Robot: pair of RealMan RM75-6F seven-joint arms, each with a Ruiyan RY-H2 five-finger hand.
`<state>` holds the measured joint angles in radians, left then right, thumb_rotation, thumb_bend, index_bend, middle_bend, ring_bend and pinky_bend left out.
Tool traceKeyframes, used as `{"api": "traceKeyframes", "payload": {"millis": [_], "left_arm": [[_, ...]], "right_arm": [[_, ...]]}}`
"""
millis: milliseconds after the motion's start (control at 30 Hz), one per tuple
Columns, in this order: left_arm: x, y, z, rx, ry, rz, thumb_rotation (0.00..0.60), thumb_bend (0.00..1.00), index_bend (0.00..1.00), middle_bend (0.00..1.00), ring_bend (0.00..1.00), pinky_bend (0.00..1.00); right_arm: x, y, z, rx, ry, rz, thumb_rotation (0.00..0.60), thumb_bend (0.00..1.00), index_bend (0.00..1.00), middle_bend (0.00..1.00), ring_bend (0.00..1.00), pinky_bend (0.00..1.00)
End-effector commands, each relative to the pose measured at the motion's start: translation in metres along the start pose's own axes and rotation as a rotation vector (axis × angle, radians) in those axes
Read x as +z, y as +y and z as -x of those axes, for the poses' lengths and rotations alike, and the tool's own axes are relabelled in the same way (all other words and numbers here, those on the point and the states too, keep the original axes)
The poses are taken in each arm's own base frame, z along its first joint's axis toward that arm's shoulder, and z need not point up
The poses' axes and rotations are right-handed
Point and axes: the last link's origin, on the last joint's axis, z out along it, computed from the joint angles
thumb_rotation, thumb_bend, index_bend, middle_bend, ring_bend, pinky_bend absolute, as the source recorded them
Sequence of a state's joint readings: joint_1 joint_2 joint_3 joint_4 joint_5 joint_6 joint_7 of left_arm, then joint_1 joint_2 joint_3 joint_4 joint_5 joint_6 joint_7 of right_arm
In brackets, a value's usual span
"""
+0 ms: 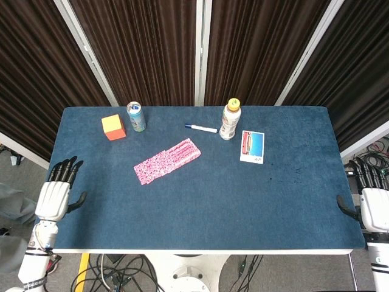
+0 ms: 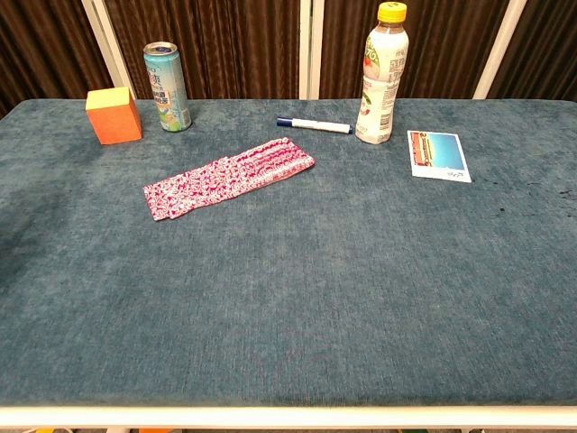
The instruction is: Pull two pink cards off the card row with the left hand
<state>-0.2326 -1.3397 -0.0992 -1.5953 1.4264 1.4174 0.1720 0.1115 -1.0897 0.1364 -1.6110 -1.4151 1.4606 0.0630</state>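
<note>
Head view shows the left hand over the left edge of the tabletop, near the front left corner, palm empty and fingers a little apart, pointing toward the far edge. The right hand waits beside the right edge; only part of it shows, the fingers look slightly apart, and it holds nothing.

The card row lies left of the middle of the tabletop, nearer the far edge. From the left hand it lies ahead and to the right, well apart, and the right hand is much farther from it. Its long axis runs diagonally: the low end points toward the front left, the high end toward the bottle. I judge the left hand should meet this near end first.
</note>
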Motion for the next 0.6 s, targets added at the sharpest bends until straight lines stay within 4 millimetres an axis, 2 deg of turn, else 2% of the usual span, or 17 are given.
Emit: {"api": "traceKeyframes", "payload": {"millis": [33,67,100,133,200,400,600], "left_arm": [[0.003,0.003,0.000,-0.011,0.009,-0.014,0.600,0.37,0.07,0.39,0.50,0.58],[0.003,0.004,0.001,-0.015,-0.003,-0.019,0.600,0.38,0.07,0.51,0.61,0.68],[0.002,0.004,0.003,-0.011,-0.017,-0.021,0.600,0.41,0.07,0.69,0.77,0.82],[0.002,0.006,0.005,0.011,-0.027,-0.016,0.600,0.44,0.07,0.79,0.85,0.89],[0.001,0.008,0.009,0.048,-0.053,-0.009,0.600,0.49,0.08,0.89,0.92,0.95],[-0.004,0.014,0.022,0.087,-0.177,0.049,0.600,0.54,0.09,0.93,0.94,0.97],[-0.006,0.032,0.041,0.096,-0.320,0.134,0.600,0.54,0.09,0.93,0.94,0.97]], "right_arm": [[-0.001,-0.002,0.002,-0.005,-0.008,-0.009,0.600,0.25,0.00,0.00,0.00,0.00],[-0.001,-0.002,0.002,-0.008,-0.009,-0.012,0.600,0.25,0.00,0.00,0.00,0.00],[0.000,-0.003,0.002,-0.007,-0.008,-0.014,0.600,0.25,0.00,0.00,0.00,0.00],[0.000,-0.004,0.001,-0.003,-0.007,-0.014,0.600,0.25,0.00,0.00,0.00,0.00],[0.001,-0.005,0.001,-0.004,-0.006,-0.015,0.600,0.25,0.00,0.00,0.00,0.00],[0.001,-0.007,-0.003,-0.009,0.000,-0.017,0.600,0.25,0.00,0.00,0.00,0.00],[0.003,-0.010,-0.006,-0.020,0.002,-0.022,0.600,0.25,0.00,0.00,0.00,0.00]]}}
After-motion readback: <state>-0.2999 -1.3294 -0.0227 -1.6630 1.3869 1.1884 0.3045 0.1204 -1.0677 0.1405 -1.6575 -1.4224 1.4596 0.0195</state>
